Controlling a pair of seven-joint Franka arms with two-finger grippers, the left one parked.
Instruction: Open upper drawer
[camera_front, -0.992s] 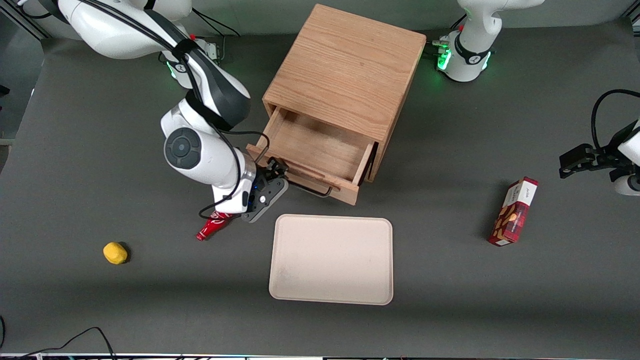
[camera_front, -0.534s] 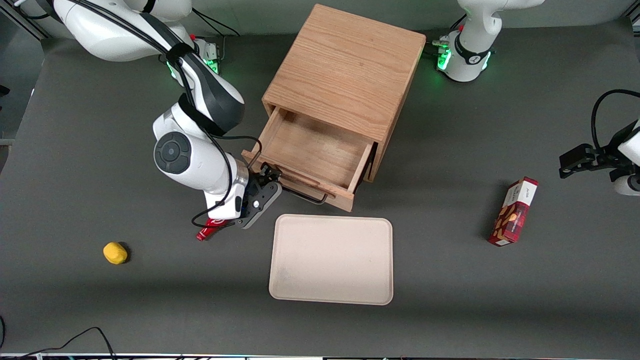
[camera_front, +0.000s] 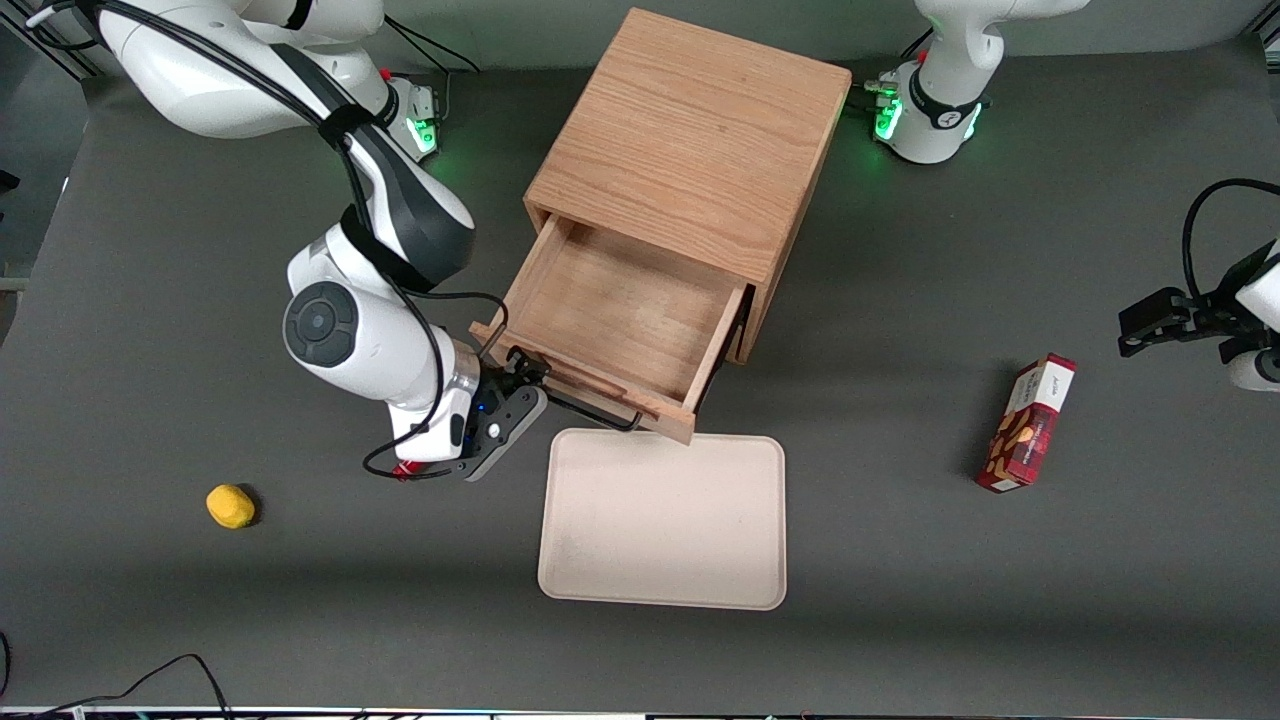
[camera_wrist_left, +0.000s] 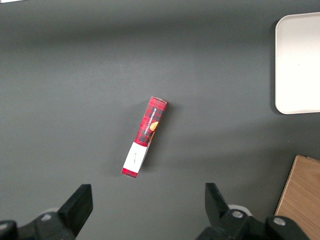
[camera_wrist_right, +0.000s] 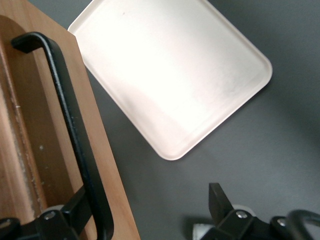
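Note:
The upper drawer (camera_front: 610, 320) of the oak cabinet (camera_front: 690, 140) stands pulled far out, and its inside is bare. Its thin black bar handle (camera_front: 590, 412) faces the front camera. My right gripper (camera_front: 520, 380) is at the end of the handle nearest the working arm. In the right wrist view the gripper (camera_wrist_right: 150, 202) is open. The handle (camera_wrist_right: 70, 125) passes between the fingers. One finger (camera_wrist_right: 75, 207) sits between the bar and the drawer front (camera_wrist_right: 102, 165). The lower drawer is hidden under the upper one.
A beige tray (camera_front: 662, 520) lies just in front of the drawer; it shows in the right wrist view (camera_wrist_right: 170, 75). A red can (camera_front: 403, 468) lies under my wrist. A yellow object (camera_front: 230, 505) lies toward the working arm's end. A red box (camera_front: 1030, 425) lies toward the parked arm's end.
The drawer has slid farther out toward the front camera, and its front now reaches the tray's edge. My gripper has moved the same way with the handle.

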